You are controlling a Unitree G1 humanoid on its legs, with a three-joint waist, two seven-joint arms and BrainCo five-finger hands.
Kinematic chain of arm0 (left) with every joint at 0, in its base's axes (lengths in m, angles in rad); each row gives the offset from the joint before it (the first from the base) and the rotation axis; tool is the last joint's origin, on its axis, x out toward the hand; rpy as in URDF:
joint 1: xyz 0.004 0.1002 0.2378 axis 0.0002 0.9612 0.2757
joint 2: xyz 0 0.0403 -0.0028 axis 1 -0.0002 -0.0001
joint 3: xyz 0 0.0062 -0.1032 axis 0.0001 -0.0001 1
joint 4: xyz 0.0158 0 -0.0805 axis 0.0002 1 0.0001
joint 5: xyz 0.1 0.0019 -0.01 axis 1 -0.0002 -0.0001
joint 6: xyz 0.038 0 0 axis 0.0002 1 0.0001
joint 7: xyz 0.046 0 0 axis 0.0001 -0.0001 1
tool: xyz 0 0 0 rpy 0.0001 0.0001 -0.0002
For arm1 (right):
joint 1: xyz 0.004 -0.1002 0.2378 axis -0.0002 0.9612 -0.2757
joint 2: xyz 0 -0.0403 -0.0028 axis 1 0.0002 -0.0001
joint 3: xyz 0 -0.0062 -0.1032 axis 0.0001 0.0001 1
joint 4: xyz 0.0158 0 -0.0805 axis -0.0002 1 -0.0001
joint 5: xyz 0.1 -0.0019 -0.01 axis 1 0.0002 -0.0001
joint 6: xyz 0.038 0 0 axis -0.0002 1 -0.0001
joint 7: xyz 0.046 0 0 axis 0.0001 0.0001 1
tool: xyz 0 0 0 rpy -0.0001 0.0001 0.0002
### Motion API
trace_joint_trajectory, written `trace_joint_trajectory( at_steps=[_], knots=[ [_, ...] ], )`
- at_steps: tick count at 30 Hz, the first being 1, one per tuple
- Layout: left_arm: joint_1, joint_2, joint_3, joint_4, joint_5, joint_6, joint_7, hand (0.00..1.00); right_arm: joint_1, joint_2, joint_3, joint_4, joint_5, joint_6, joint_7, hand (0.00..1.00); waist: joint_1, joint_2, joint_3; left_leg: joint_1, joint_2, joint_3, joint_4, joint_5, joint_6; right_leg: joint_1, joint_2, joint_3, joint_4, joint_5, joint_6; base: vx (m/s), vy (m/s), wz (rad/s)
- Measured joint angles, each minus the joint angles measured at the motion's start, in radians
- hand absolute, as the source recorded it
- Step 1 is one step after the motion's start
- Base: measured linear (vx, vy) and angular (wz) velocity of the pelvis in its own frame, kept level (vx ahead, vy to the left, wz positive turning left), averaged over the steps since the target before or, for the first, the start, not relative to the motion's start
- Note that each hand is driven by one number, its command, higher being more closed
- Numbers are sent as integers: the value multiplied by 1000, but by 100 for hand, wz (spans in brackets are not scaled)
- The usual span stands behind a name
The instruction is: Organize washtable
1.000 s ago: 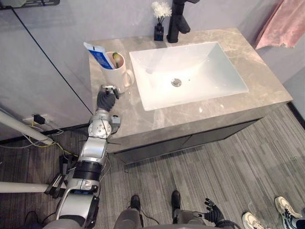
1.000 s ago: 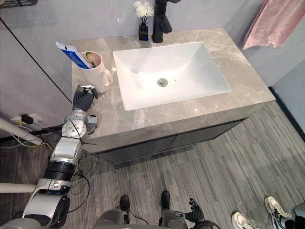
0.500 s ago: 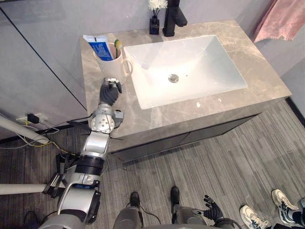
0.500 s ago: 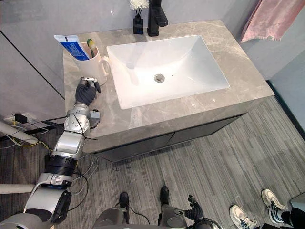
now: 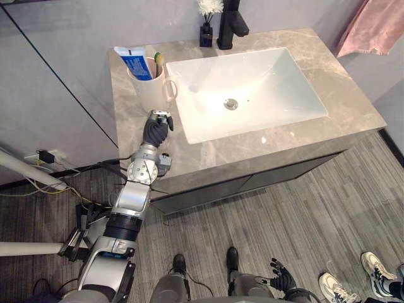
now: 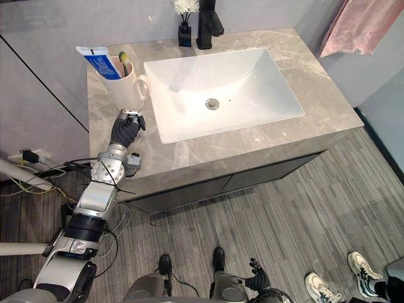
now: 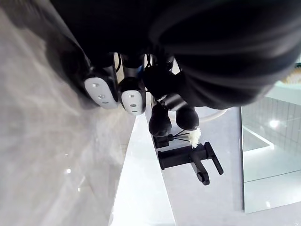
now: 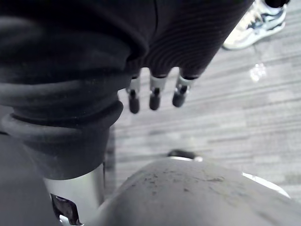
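Our right hand hangs low, fingers relaxed. Our left hand, curled on nothing, has drawn back across the counter from the mug, which now stands at its 12 o'clock holding the toothpaste tube and toothbrush. We judge that item settled.

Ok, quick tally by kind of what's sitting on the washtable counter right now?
mug: 1
toothpaste tube, in the mug: 1
toothbrush, in the mug: 1
black faucet: 1
black vase with white flowers: 1
Total: 5
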Motion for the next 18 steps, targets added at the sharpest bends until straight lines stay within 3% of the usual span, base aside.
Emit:
trace_joint_trajectory(
  at_steps=[11,18],
  knots=[
    [-56,-6,-24,66,13,3,43,100,0,-7,1,-2,0,-2,-3,0,-1,7,4,-2,0,2,8,0,0,-3,0,2,8,-3,-5,0,0,0],
    [-176,39,55,162,12,26,90,100,0,-12,5,-31,1,-6,-3,0,-4,6,41,-20,8,16,27,-3,0,-26,6,21,16,6,4,-10,-2,-7]
  ],
)
